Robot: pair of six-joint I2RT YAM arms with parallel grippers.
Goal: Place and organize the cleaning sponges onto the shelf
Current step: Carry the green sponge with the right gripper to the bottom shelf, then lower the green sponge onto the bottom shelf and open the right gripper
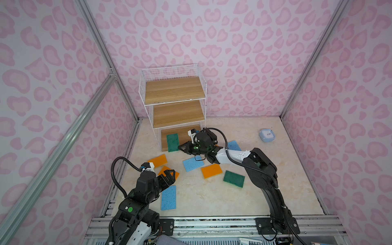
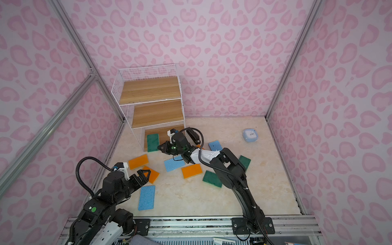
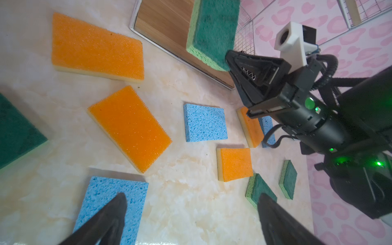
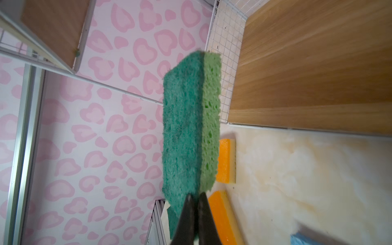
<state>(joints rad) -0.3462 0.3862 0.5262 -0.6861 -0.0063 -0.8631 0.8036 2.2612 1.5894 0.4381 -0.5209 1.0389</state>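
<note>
The shelf (image 1: 174, 91) (image 2: 148, 89), white wire with wooden boards, stands at the back. My right gripper (image 1: 182, 147) (image 2: 161, 147) (image 4: 196, 197) is shut on one short end of a dark green sponge (image 1: 172, 142) (image 2: 153, 142) (image 3: 212, 31) (image 4: 191, 127), which hangs over the front of the bottom board (image 4: 318, 74). My left gripper (image 1: 170, 175) (image 2: 144, 172) (image 3: 192, 196) is open and empty, hovering over an orange sponge (image 1: 167, 169). Loose on the floor lie orange sponges (image 1: 158, 160) (image 1: 211, 171), blue sponges (image 1: 193, 163) (image 1: 168, 197) (image 1: 234, 146) and green sponges (image 1: 234, 178) (image 2: 245, 161).
A small pale-blue case (image 1: 267, 135) sits at the back right of the floor. A black stapler (image 2: 193, 135) lies beside the shelf's right foot, behind my right arm. Pink patterned walls close in three sides. A metal rail (image 1: 212, 222) runs along the front.
</note>
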